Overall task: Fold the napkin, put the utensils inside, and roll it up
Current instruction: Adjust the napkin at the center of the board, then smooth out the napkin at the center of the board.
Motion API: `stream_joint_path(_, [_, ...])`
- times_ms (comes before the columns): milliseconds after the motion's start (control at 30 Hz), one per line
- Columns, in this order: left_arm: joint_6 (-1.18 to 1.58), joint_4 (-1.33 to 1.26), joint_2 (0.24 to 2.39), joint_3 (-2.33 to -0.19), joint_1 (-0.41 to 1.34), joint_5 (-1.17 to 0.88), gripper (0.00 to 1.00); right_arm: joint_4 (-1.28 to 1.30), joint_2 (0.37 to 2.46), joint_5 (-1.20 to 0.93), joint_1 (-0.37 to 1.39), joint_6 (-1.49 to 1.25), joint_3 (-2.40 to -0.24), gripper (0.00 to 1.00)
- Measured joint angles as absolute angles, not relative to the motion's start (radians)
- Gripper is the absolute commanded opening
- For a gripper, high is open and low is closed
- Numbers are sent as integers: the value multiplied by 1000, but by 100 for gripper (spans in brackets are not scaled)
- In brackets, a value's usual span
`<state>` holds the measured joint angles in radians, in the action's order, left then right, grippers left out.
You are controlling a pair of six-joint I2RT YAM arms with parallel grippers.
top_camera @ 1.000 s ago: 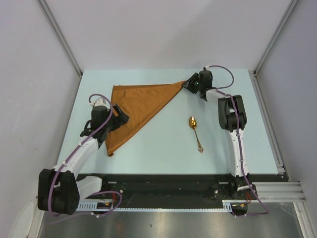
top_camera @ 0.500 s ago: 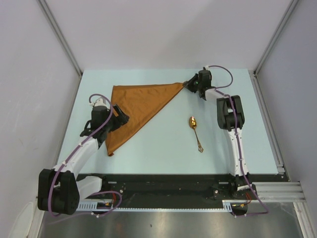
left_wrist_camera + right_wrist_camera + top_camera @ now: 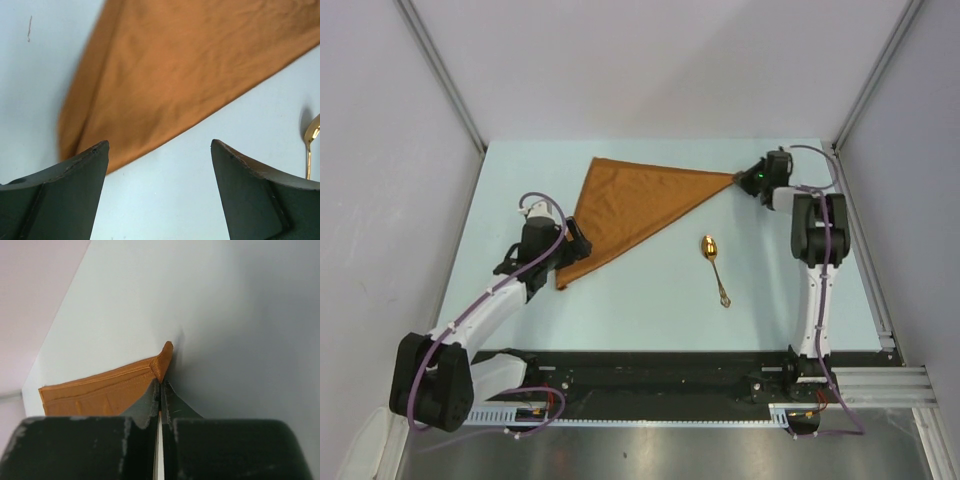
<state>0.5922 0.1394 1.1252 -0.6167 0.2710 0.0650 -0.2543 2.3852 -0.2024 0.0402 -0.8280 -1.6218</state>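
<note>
The rust-orange napkin (image 3: 635, 205) lies folded into a triangle on the pale blue table, its long point reaching right. My right gripper (image 3: 740, 178) is shut on that right corner (image 3: 163, 360), which sticks up between the fingertips. My left gripper (image 3: 576, 250) is open and empty just by the napkin's lower left corner; the cloth (image 3: 190, 75) lies ahead of its fingers (image 3: 82, 170). The gold spoon (image 3: 714, 265) lies on the table right of the napkin, bowl away from me; its edge shows in the left wrist view (image 3: 311, 145).
The table (image 3: 650, 320) is walled on left, back and right by grey panels. A metal rail (image 3: 865, 255) runs along the right edge. The black base strip (image 3: 650, 365) lies at the near edge.
The right gripper has pulled the napkin's corner to the right, dragging the whole napkin rightwards. The left gripper has followed right, staying open by the lower corner. The spoon has not moved.
</note>
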Motion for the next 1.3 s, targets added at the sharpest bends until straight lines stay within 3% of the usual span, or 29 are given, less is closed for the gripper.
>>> stream_joint_path(267, [591,139,1135,-598,292,96,82,-263,2266,-188,-213,-776,-1449,0])
stream_joint_path(300, [591,135,1143,-593,292,95,81,-264,2262,-191,-230,-770,-1442,3])
stream_joint_path(333, [592,127,1157,-589,293,93,80,-267,2259,-194,-240,-765,-1438,16])
stream_joint_path(400, [592,97,1196,-581,295,78,77,-277,2254,-207,-244,-758,-1427,26])
stream_joint_path(433, [593,79,1214,-577,299,73,76,-283,2250,-213,-243,-757,-1420,40])
stream_joint_path(533, [592,30,1296,-576,320,57,73,-311,2229,-245,-232,-754,-1397,54])
stream_joint_path(800, [591,20,1480,-661,343,78,72,-327,2094,-281,-212,-739,-1250,60])
stream_joint_path(900, [590,21,1527,-700,349,99,68,-335,2016,-282,-204,-735,-1183,61])
stream_joint_path(1000, [583,28,1561,-731,355,114,51,-356,1941,-285,-181,-733,-1117,61])
stream_joint_path(1067, [574,31,1577,-743,358,129,31,-375,1905,-293,-162,-733,-1076,61])
stream_joint_path(1100, [566,36,1579,-743,360,138,16,-382,1892,-297,-154,-733,-1060,62])
stream_joint_path(1167, [560,46,1583,-743,365,159,2,-387,1873,-303,-134,-733,-1031,62])
stream_joint_path(1300, [516,81,1584,-756,397,241,0,-385,1855,-315,-91,-728,-1005,62])
